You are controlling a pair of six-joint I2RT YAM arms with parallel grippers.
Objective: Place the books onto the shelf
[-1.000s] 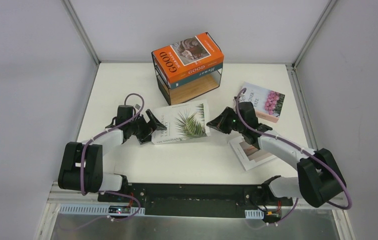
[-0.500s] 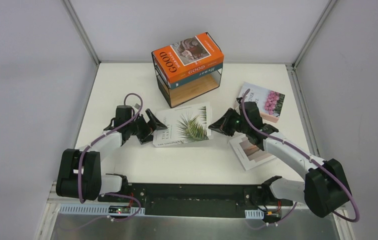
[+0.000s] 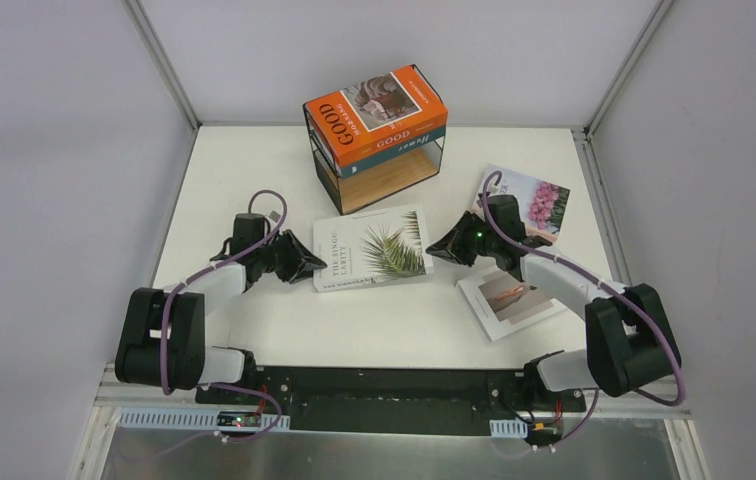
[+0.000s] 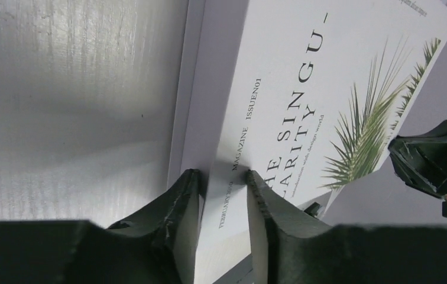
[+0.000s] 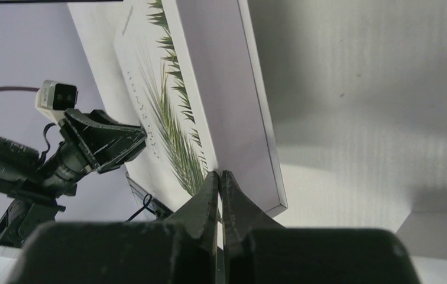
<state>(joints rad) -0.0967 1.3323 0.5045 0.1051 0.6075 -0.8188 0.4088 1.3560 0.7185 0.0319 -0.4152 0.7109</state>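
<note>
The white palm-leaf book (image 3: 374, 248) lies mid-table. My left gripper (image 3: 310, 266) is shut on its left edge; in the left wrist view the fingers (image 4: 188, 195) press both sides of the book (image 4: 304, 100). My right gripper (image 3: 441, 246) is shut, with its tips against the book's right edge (image 5: 233, 106). On the shelf (image 3: 386, 178) at the back, the orange book (image 3: 374, 115) lies over the dark teal one (image 3: 416, 140). The pink-flower book (image 3: 542, 200) and the white book with a figure photo (image 3: 509, 300) lie at the right.
The shelf's lower wooden board holds nothing. Grey walls with metal posts close in the table at the back and sides. The right arm's forearm passes over the pink-flower book and the photo-cover book. Both arm bases stand at the near edge.
The left gripper has closed on the palm-leaf book's left edge. The book has shifted slightly right. The right gripper stayed shut and moved right with it.
</note>
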